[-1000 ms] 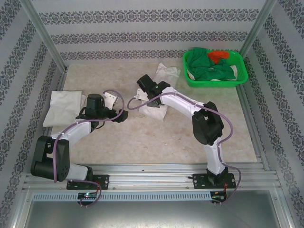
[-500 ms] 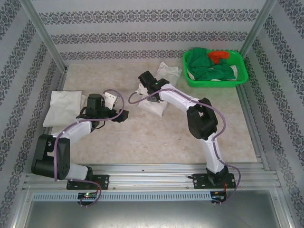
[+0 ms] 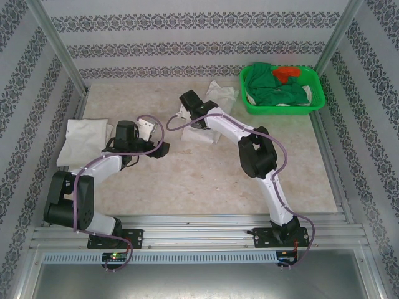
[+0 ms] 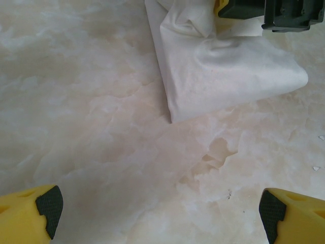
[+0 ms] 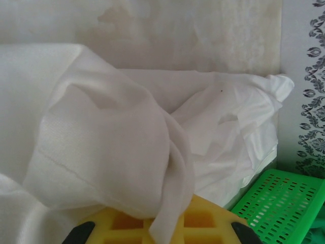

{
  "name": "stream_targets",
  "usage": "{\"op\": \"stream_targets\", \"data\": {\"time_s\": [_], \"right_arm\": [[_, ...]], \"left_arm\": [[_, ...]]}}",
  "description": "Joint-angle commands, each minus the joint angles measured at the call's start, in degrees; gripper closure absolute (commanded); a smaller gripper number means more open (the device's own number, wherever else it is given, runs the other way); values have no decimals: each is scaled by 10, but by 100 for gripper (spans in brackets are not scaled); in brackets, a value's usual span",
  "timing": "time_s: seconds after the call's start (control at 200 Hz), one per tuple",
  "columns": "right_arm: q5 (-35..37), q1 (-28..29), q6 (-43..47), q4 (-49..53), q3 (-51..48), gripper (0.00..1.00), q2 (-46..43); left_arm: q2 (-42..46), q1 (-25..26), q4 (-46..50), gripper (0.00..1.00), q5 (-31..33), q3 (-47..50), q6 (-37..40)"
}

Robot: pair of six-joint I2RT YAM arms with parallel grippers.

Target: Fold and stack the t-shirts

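Trailing from the clamped right end effector (image 5: 158,231), the t-shirt (image 4: 213,71) lies before the gaping left end effector (image 4: 158,211).

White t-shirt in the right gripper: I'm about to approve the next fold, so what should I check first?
1. Right gripper shut on the white t-shirt: ok, cloth drapes over its pads.
2. Left gripper open, nothing between its fingers: ok.
3. Left gripper apart from the white t-shirt: ok, the cloth's edge lies ahead of it.
4. White t-shirt flat enough to fold: not ok, bunched and creased.
5. Its far end clear of the green basket: cannot tell, they lie close.
6. Folded shirt at the left edge of the table, ready for stacking: ok.
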State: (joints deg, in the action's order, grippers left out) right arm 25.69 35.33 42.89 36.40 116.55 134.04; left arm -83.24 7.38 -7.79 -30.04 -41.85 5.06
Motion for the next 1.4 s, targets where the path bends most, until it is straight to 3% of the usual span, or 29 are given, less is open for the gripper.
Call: {"op": "stream_targets", "data": {"time_s": [0.0, 0.265, 0.689, 1.134, 1.179, 1.219, 1.284, 1.394], "right_arm": [[11, -7, -22, 17, 11, 100, -6], [19, -4, -37, 26, -31, 100, -40], [10, -13, -48, 48, 39, 100, 45], [18, -11, -85, 79, 31, 96, 1], [13, -12, -88, 77, 29, 89, 1], [9, -11, -89, 75, 31, 72, 0], [5, -10, -97, 66, 35, 54, -6], [8, -11, -140, 58, 45, 39, -25]], "left_arm": [[-7, -6, -21, 0, -14, -18, -4], [-13, -6, -19, 0, -14, -24, -5], [-22, -7, -7, 0, -18, -35, -8], [-51, -10, -21, 0, -31, -58, -22], [-54, -10, -31, 0, -31, -58, -24], [-58, -10, -37, 0, -29, -61, -25], [-64, -10, -37, 0, -27, -70, -25], [-76, -9, -36, 0, -32, -89, -24]]}}
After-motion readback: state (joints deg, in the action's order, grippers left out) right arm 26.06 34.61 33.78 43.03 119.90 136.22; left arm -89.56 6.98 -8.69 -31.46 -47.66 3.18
